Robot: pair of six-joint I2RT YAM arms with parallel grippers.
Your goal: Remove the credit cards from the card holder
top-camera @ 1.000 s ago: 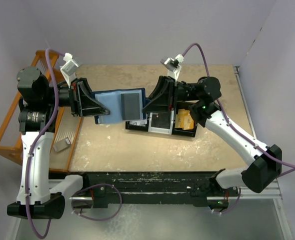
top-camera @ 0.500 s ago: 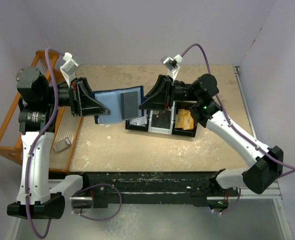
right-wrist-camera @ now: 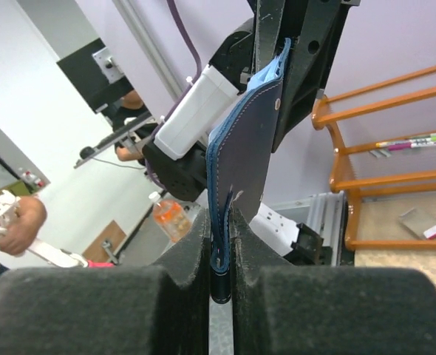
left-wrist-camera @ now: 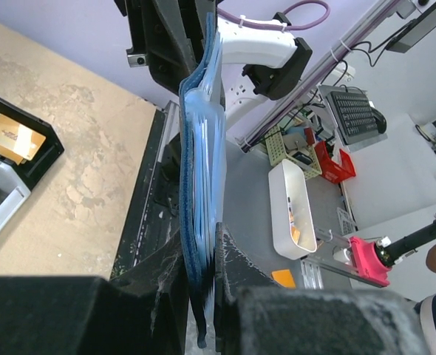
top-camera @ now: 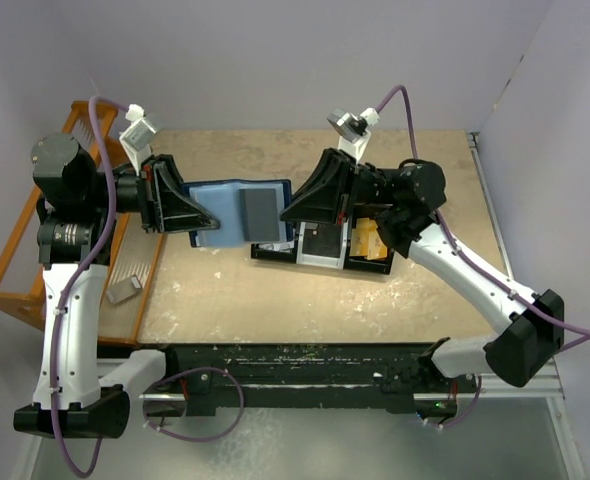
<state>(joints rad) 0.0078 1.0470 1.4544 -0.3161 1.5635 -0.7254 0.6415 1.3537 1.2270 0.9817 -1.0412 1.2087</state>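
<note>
The card holder (top-camera: pixel 225 210) hangs open above the table between both arms, its paler blue inner face up, with a dark grey card-shaped panel (top-camera: pixel 260 211) on its right half. My left gripper (top-camera: pixel 197 224) is shut on its left edge. My right gripper (top-camera: pixel 289 214) is shut on its right edge. In the left wrist view the card holder (left-wrist-camera: pixel 203 163) runs edge-on away from the left gripper (left-wrist-camera: pixel 207 292). In the right wrist view the navy outer face of the card holder (right-wrist-camera: pixel 246 144) rises from the pinching right gripper (right-wrist-camera: pixel 219 248). Orange cards (top-camera: pixel 371 240) lie in the tray.
A black three-compartment tray (top-camera: pixel 275 254) sits on the table under the right gripper, seen also as the tray (left-wrist-camera: pixel 41 151) in the left wrist view. An orange wooden rack (top-camera: pixel 15 262) stands off the table's left edge, with a small grey object (top-camera: pixel 124 290) on it.
My right gripper has closed onto the card holder's right edge and its wrist has shifted slightly. The left arm and the holder have stayed where they were.
</note>
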